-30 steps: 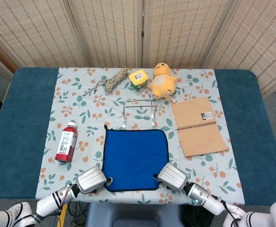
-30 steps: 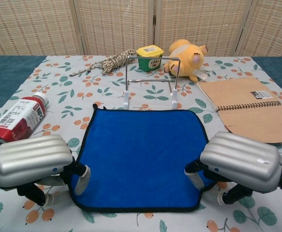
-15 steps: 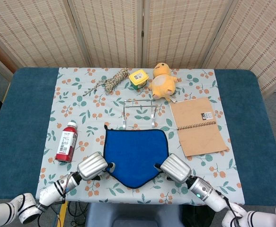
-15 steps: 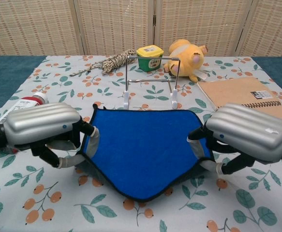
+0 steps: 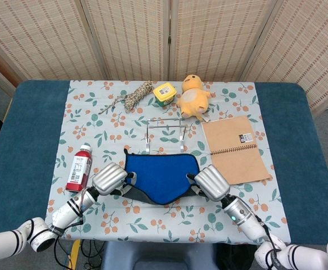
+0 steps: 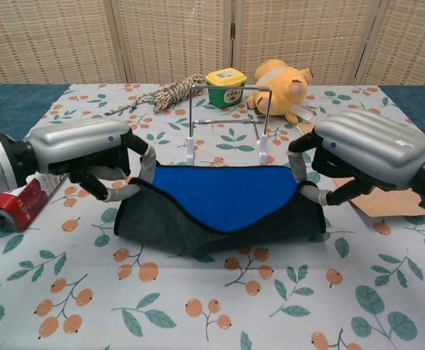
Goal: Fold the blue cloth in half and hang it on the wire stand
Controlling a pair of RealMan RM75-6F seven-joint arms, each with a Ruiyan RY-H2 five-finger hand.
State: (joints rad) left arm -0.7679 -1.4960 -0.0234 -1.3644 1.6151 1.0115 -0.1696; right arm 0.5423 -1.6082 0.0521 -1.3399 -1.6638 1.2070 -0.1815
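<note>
Blue cloth (image 5: 162,175) sits lower centre of the head view, mid-fold: near edge is lifted and rolled toward the far edge, dark underside (image 6: 219,230) showing along the front in the chest view. I judge it light, limp, grippy terry-type stuff, with no stiffness, so the middle sags between my two holds. Best held at the corners, which is where I have it.

Left robot hand (image 5: 111,179) pinches the left near corner, fingers closed on the fabric. Right robot hand (image 5: 211,182) does the same on the right near corner. Both are lifted slightly off the surface (image 5: 34,129).

Wire stand (image 5: 165,135) is just beyond the cloth's far edge, upper centre, upright, top bar well visible in the chest view (image 6: 228,89). Gap between cloth and stand feet is small, so I risk knocking it if I carry forward low.

Red bottle (image 5: 79,167) lies left, close to my left robot hand. Notebook (image 5: 235,149) lies right, near the right one. Rope (image 5: 132,97), yellow tub (image 5: 164,93) and plush toy (image 5: 192,97) are behind the stand, out of the way. Free room is mostly on the near side, bottom of frame.
</note>
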